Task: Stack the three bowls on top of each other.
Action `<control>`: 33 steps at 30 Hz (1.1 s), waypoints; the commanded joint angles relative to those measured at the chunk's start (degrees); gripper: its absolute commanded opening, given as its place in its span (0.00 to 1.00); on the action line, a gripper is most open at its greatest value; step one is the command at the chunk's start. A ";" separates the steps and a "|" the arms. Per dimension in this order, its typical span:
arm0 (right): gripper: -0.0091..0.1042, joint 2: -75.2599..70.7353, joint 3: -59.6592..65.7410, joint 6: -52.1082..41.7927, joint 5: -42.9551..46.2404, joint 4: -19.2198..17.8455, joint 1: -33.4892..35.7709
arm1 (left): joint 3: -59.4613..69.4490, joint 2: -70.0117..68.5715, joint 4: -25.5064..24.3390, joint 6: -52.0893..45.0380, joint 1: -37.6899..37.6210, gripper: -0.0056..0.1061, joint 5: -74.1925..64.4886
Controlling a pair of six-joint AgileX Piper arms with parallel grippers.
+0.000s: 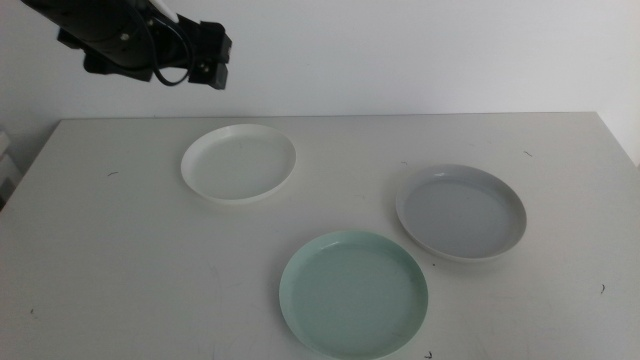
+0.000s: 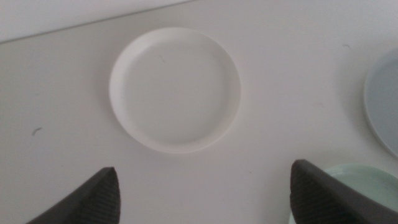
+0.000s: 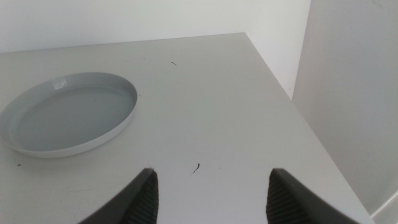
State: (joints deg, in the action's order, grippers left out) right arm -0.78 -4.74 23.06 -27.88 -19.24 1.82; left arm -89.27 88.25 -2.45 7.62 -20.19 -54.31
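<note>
Three bowls lie apart on the white table [image 1: 100, 250]. The white bowl [image 1: 238, 162] is at the back left, the pale grey bowl [image 1: 460, 211] at the right, the mint green bowl [image 1: 353, 293] at the front middle. My left arm [image 1: 150, 40] hangs high over the table's back left. Its gripper [image 2: 202, 193] is open and empty, well above the white bowl [image 2: 175, 89]; the rims of the grey bowl [image 2: 382, 102] and the green bowl [image 2: 367, 183] also show there. My right gripper [image 3: 211, 196] is open and empty, beside the grey bowl [image 3: 68, 115], out of the middle view.
The table's right edge [image 3: 292, 99] runs close to my right gripper, with a white wall [image 3: 354, 93] beyond it. A white wall [image 1: 400, 50] stands behind the table. Small dark marks [image 3: 196, 167] dot the tabletop.
</note>
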 commanded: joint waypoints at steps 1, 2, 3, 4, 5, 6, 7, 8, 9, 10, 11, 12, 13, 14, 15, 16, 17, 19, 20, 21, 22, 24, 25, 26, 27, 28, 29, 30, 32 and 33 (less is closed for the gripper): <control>0.48 -1.35 -1.33 -0.24 3.92 -1.27 -0.38 | -4.06 -2.29 -3.58 2.01 1.50 0.99 0.19; 0.48 -1.35 -1.33 -0.24 3.92 -1.27 -0.38 | -5.08 -1.75 -3.24 1.95 2.60 0.99 -0.71; 0.48 -1.35 -1.33 -0.24 3.92 -1.27 -0.38 | -6.32 -0.89 -2.74 1.71 3.62 0.99 -1.40; 0.48 -1.35 -1.33 -0.24 3.92 -1.27 -0.38 | -7.64 0.00 -1.80 1.29 4.90 0.99 -2.19; 0.48 -1.35 -1.33 -0.24 3.92 -1.27 -0.38 | -8.91 0.99 -1.12 0.79 6.10 0.99 -2.63; 0.48 -1.35 -1.33 -0.24 3.92 -1.27 -0.38 | -10.12 2.14 0.17 -0.17 7.33 0.99 -2.97; 0.48 -1.35 -1.33 -0.24 3.92 -1.27 -0.38 | -11.09 2.84 1.11 -1.40 8.31 0.99 -3.32; 0.48 -1.35 -1.33 -0.24 3.92 -1.27 -0.38 | -12.30 4.37 2.45 -2.75 9.49 0.99 -3.48; 0.48 -1.35 -1.33 -0.24 3.92 -1.27 -0.38 | -13.66 5.76 3.75 -4.05 10.56 0.99 -3.57; 0.48 -1.35 -1.33 -0.24 3.92 -1.27 -0.38 | -14.46 6.93 5.02 -4.93 11.47 0.99 -3.61; 0.48 -1.35 -1.33 -0.24 3.92 -1.27 -0.38 | -15.25 8.50 5.85 -5.73 12.28 0.99 -3.61; 0.48 -1.35 -1.33 -0.24 3.92 -1.27 -0.38 | -16.23 10.15 6.90 -6.36 12.96 0.99 -3.61; 0.48 -1.35 -1.33 -0.24 3.92 -1.27 -0.38 | -17.02 11.91 7.60 -6.64 13.44 0.99 -3.56; 0.48 -1.35 -1.33 -0.24 3.92 -1.27 -0.38 | -18.00 13.36 8.20 -6.94 13.89 0.99 -3.49; 0.48 -1.35 -1.33 -0.24 3.92 -1.27 -0.38 | -18.93 15.52 8.57 -7.62 14.25 0.99 -3.36; 0.48 -1.35 -1.33 -0.24 3.92 -1.27 -0.38 | -19.78 16.63 9.12 -7.62 14.52 0.99 -3.12; 0.48 -1.35 -1.33 -0.24 3.92 -1.27 -0.38 | -20.62 18.81 9.51 -8.25 14.87 0.99 -2.83; 0.48 -1.35 -1.33 -0.24 3.92 -1.27 -0.38 | -22.24 22.15 10.70 -9.70 15.25 0.99 -2.62; 0.48 -1.35 -1.33 -0.24 3.92 -1.27 -0.38 | -23.17 24.04 11.45 -10.37 15.57 0.99 -2.46; 0.48 -1.35 -1.33 -0.24 3.92 -1.27 -0.38 | -24.05 25.87 12.35 -10.70 15.69 0.99 -2.23; 0.48 -1.35 -1.33 -0.24 3.92 -1.27 -0.38 | -24.65 27.33 13.04 -10.71 16.09 0.99 -1.91; 0.48 -1.35 -1.33 -0.24 3.92 -1.27 -0.38 | -26.33 30.80 14.71 -10.71 16.49 0.99 -1.43; 0.48 -1.35 -1.33 -0.24 3.92 -1.27 -0.38 | -26.95 32.48 14.97 -10.75 16.81 0.99 -1.39; 0.48 -1.35 -1.33 -0.24 3.92 -1.27 -0.38 | -27.68 34.05 15.23 -10.75 16.81 0.99 -1.40; 0.48 -1.35 -1.33 -0.24 3.92 -1.27 -0.38 | -28.26 35.42 15.22 -10.75 17.01 0.99 -1.25; 0.48 -1.35 -1.33 -0.24 3.92 -1.27 -0.38 | -28.64 36.43 15.22 -10.75 17.28 0.99 -0.92; 0.48 -1.35 -1.33 -0.24 3.92 -1.27 -0.38 | -28.78 37.50 15.37 -10.75 17.35 0.99 -0.21; 0.48 -1.35 -1.33 -0.24 3.92 -1.27 -0.38 | -28.78 38.49 15.51 -10.75 17.51 0.99 0.57; 0.48 -1.35 -1.33 -0.24 3.92 -1.27 -0.38 | -28.78 40.08 15.55 -10.75 17.72 0.99 2.01; 0.48 -1.35 -1.33 -0.24 3.92 -1.27 -0.38 | -28.78 40.84 15.69 -10.75 17.89 0.99 2.73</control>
State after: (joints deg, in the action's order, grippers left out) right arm -0.78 -4.74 23.06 -27.88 -19.24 1.82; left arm -115.91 132.09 11.78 -3.28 -2.62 -54.75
